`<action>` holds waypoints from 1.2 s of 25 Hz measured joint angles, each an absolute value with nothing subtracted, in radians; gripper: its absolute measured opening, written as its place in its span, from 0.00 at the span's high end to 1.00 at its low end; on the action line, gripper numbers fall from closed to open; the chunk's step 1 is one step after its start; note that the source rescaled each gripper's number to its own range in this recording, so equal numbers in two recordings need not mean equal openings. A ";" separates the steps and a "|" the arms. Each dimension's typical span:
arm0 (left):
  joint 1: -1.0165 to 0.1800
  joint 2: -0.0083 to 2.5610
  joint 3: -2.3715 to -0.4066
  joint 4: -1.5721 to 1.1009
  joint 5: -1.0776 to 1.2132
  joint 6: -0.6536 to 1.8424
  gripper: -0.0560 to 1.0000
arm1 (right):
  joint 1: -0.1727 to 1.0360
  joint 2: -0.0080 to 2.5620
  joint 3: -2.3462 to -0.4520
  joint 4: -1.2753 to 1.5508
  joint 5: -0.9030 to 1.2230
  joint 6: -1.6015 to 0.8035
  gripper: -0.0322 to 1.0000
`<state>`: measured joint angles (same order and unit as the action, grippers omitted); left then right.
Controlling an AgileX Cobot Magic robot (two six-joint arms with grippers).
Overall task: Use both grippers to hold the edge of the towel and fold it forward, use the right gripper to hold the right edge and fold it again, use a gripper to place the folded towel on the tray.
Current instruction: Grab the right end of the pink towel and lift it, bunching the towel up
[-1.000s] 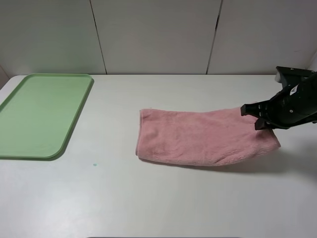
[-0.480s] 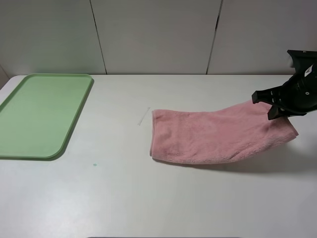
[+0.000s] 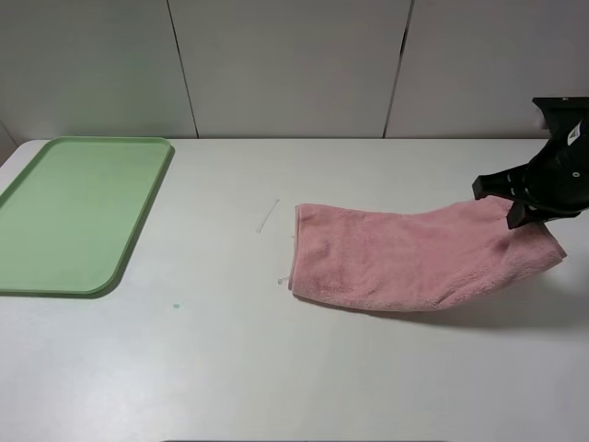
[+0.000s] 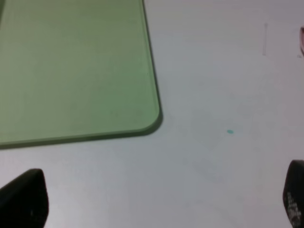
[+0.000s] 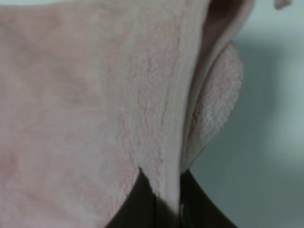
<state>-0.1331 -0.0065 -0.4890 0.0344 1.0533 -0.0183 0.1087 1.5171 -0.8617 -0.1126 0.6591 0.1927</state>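
Here, right fingers [image 5: 137, 209] pinching towel [image 3: 396, 258] edge, tray [image 3: 74, 216] well apart

Wide bare table [image 3: 216, 304] between tray [image 3: 74, 216] and towel [image 3: 405, 262], passable; front strip open too; right gripper [image 3: 498, 204] crowds towel's right end

This looks like a robotics lab or test station. A plain white surface [image 3: 276, 368] stands against pale wall panels [image 3: 285, 64], and a black robot arm [image 3: 557, 175] reaches over it.

right gripper [image 3: 498, 204] pinching towel [image 3: 396, 262], tray [image 3: 74, 214] well apart
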 joint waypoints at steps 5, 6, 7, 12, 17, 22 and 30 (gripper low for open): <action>-0.133 -0.007 -0.489 0.034 1.053 -0.018 0.00 | 0.198 1.517 -0.930 -0.109 0.682 0.231 0.94; -0.133 -0.007 -0.489 0.034 1.053 -0.018 0.00 | 0.213 1.517 -0.944 -0.104 0.689 0.234 0.94; -0.133 -0.007 -0.489 0.034 1.053 -0.018 0.00 | 0.231 1.517 -0.954 -0.101 0.697 0.239 0.94; -0.133 -0.007 -0.489 0.034 1.053 -0.018 0.00 | 0.323 1.517 -1.007 -0.083 0.725 0.264 0.94; -0.133 -0.007 -0.489 0.034 1.053 -0.018 0.00 | 0.404 1.517 -1.026 -0.056 0.722 0.292 0.94; -0.133 -0.007 -0.489 0.034 1.053 -0.018 0.00 | 0.474 1.517 -1.026 -0.027 0.683 0.330 0.94; -0.133 -0.007 -0.489 0.034 1.053 -0.018 0.00 | 0.541 1.554 -1.026 0.010 0.608 0.362 0.94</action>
